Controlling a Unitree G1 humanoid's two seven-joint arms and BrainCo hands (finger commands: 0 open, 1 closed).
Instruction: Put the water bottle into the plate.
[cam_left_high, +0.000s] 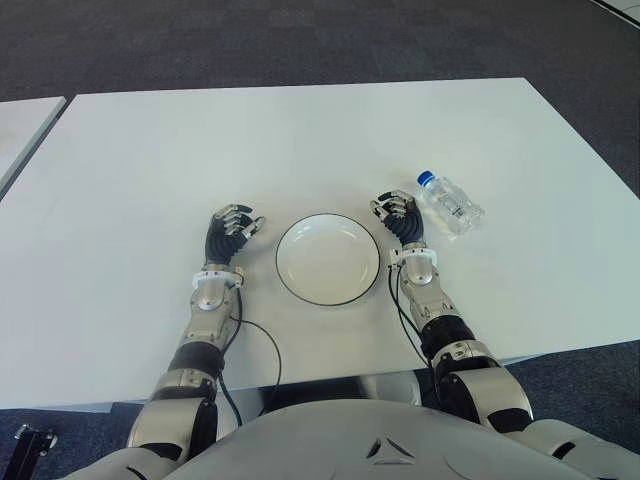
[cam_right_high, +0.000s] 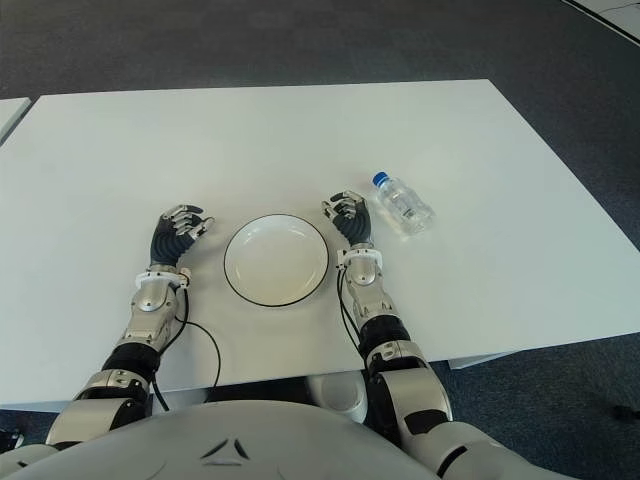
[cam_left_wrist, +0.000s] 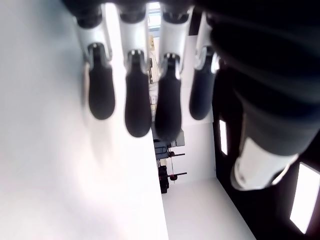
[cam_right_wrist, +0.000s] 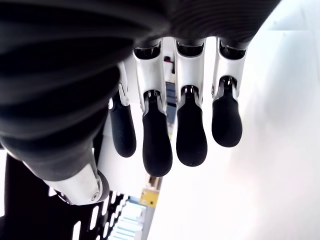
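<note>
White counter (cam_left_high: 150, 160) is carrying the water bottle (cam_left_high: 452, 204) lying toward its right edge, just beside the right hand (cam_left_high: 400, 220), whose relaxed fingers (cam_right_wrist: 157, 145) are holding nothing and should be wrapping its middle, while the left hand (cam_left_high: 230, 235), likewise empty, is showing left of the plate (cam_left_high: 300, 290).

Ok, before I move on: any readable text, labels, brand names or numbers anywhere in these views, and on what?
No text can be read in any view.
water bottle: clear, blue cap, lying on the table beside the right hand; no label print legible.
plate: plain white, dark rim, no marking.
left hand: no lettering visible.
</note>
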